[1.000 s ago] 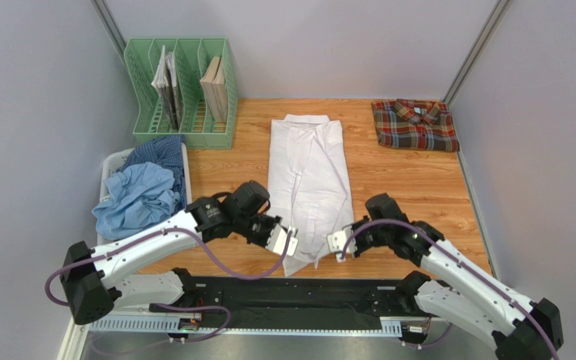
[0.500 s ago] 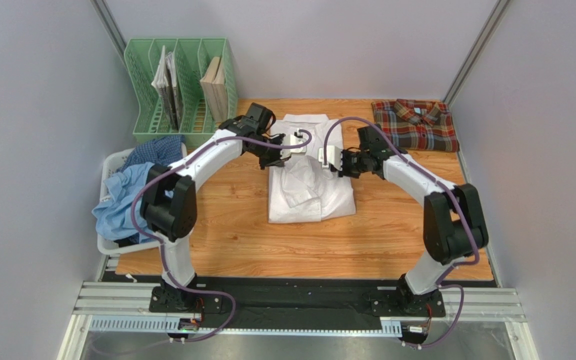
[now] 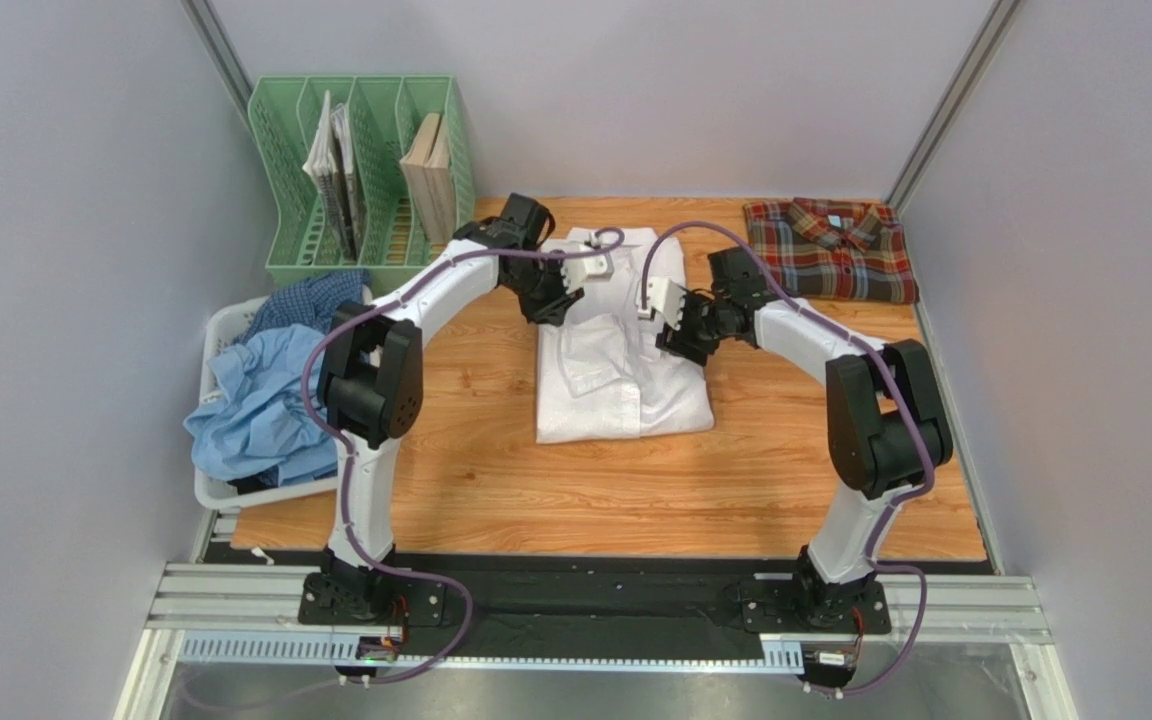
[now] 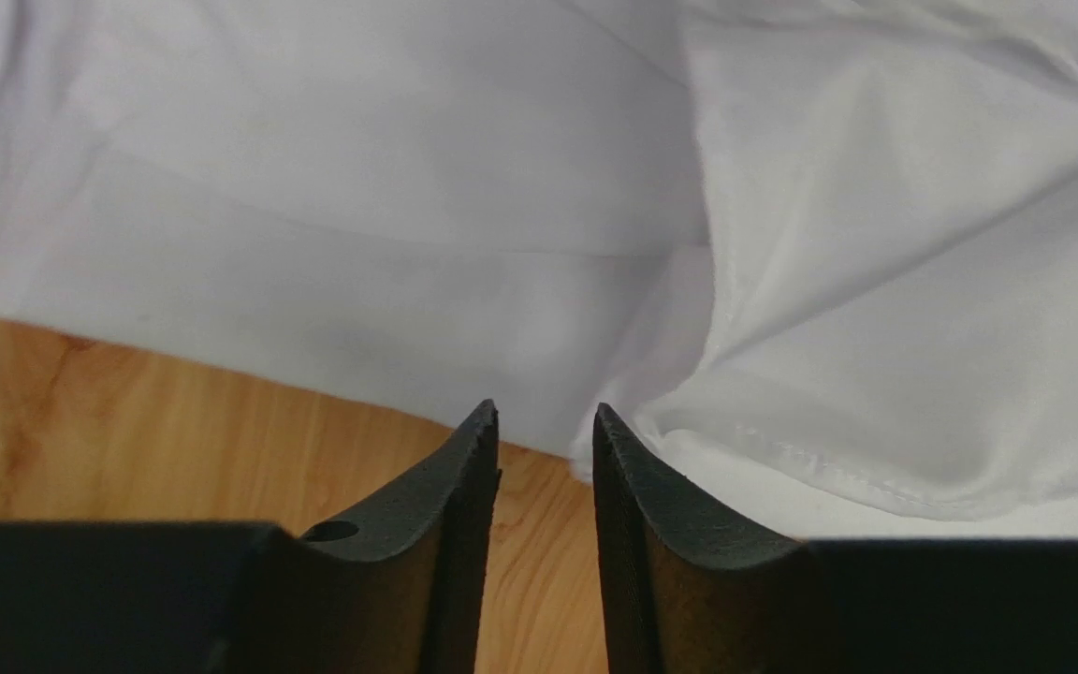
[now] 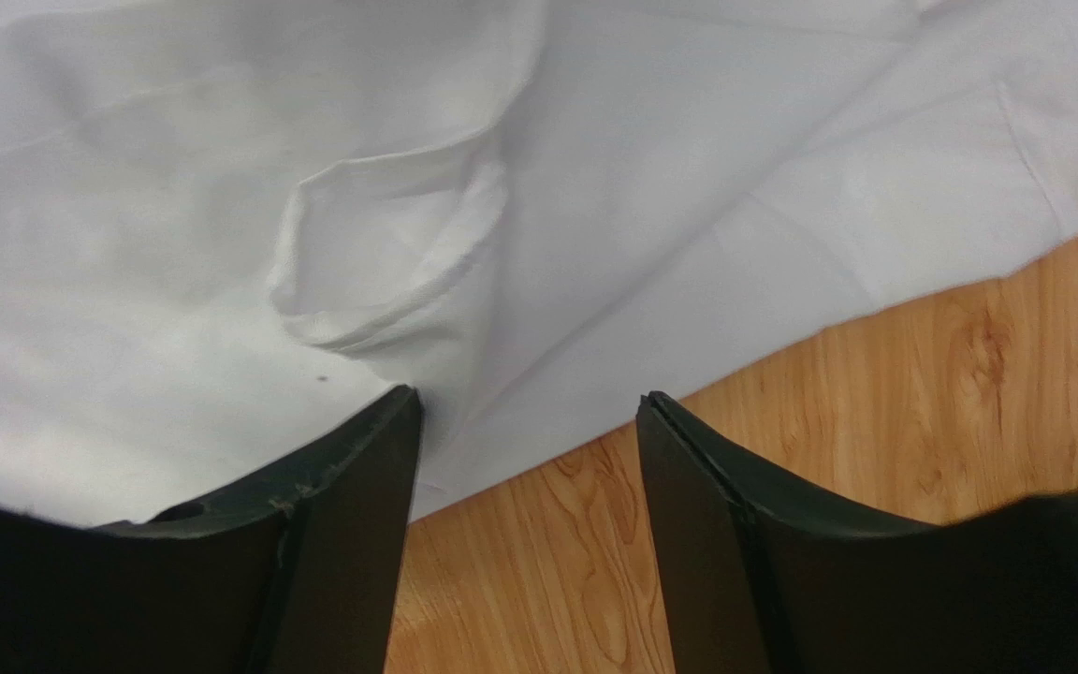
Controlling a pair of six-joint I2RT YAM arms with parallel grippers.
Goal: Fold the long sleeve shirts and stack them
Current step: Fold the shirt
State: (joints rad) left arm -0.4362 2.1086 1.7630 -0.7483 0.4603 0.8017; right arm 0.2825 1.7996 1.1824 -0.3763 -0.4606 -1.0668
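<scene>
About two thirds as long as a second ago, the white shirt lies folded mid-table in the top view, with the left gripper and right gripper at its sides. Left wrist view: fingers slightly parted, empty, at the cloth's edge. Right wrist view: fingers spread wider, released, cloth just beyond.

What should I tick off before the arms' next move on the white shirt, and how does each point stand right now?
1. Left gripper free of cloth: ok, jaws slightly apart, nothing between.
2. Right gripper free of cloth: ok, jaws wide apart over the shirt's edge.
3. Plain white cloth shirt folded into a rectangle on the wooden table: ok.
4. Its top layer flat: not ok, rumpled near the grippers.
5. Folded red plaid shirt bare on top for stacking: ok.
</scene>
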